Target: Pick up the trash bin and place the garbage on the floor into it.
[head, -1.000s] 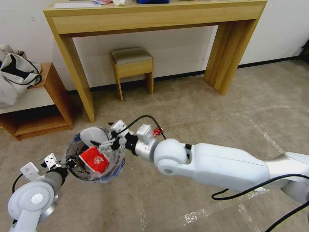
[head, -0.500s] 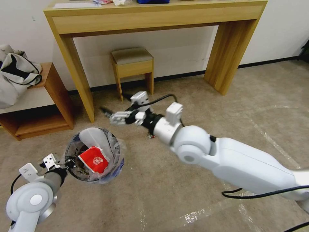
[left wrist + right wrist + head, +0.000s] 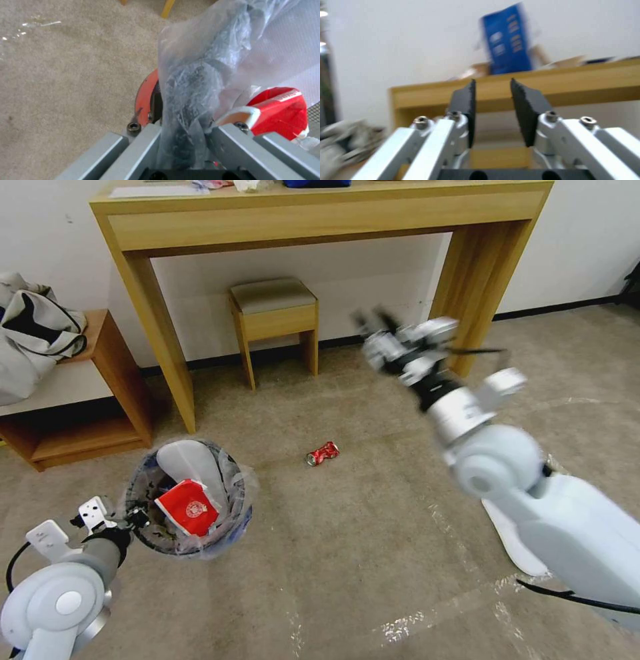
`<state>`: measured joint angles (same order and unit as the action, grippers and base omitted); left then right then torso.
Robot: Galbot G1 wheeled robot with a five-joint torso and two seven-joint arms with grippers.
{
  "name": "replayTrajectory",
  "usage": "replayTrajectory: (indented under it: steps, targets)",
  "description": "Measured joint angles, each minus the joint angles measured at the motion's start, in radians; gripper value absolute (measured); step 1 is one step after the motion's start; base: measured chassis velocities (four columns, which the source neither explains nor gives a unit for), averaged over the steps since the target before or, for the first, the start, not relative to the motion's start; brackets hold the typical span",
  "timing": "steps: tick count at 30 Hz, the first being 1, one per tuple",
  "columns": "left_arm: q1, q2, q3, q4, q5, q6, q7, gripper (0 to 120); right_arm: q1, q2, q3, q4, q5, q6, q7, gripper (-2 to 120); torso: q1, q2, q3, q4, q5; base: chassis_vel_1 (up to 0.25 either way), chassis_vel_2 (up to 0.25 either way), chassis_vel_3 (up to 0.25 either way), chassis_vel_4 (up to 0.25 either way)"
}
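Observation:
The trash bin [image 3: 235, 493], lined with a crinkled clear bag, hangs low at the left over the floor [image 3: 373, 553]. Inside it lie a white insole [image 3: 193, 463] and a red-white paper cup [image 3: 189, 513]. My left gripper [image 3: 137, 515] is shut on the bin's near rim; in the left wrist view the left gripper [image 3: 181, 135] clamps the bag and the dark rim [image 3: 143, 100], beside the cup [image 3: 280, 110]. A crushed red can [image 3: 323, 453] lies on the carpet. My right gripper [image 3: 373, 319] is raised high at the right, open and holding nothing [image 3: 492, 81].
A wooden console table [image 3: 320, 213] stands along the wall with a small stool [image 3: 273, 313] under it. A low shelf [image 3: 100, 380] carrying a grey bag [image 3: 33, 340] is at the left. A white flat piece [image 3: 510, 543] lies on the carpet, partly under my right arm.
My right arm has swung from over the bin up and to the right, with its gripper empty. The red can it covered now shows. The bin stays held and has shifted slightly.

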<state>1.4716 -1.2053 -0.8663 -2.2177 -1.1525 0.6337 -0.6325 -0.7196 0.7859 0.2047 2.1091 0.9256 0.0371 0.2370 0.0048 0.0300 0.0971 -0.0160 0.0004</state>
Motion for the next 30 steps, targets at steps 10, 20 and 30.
replayTrajectory:
  steps: [10,20,30]
  targets:
    - [0.019,-0.007,-0.015,-0.019,0.025,-0.007,0.01,0,-0.274,0.069,0.264,0.042,-0.138,0.081,-0.05,0,0.0,0.0,0.0,-0.0001,-0.0003,0.0,0.0,0.0,0.0]
    - [0.032,-0.006,-0.021,-0.023,0.04,-0.011,0.021,0,-0.425,0.126,0.34,0.07,-0.221,0.12,-0.071,15,0.0,0.0,0.0,0.0,-0.0003,0.0,0.0,0.0,0.0]
    - [0.042,-0.011,-0.021,-0.029,0.057,-0.017,0.033,0,-0.572,0.162,0.399,0.089,-0.289,0.153,-0.079,0,0.0,0.0,0.0,0.0,-0.0003,0.0,0.0,0.0,0.0]
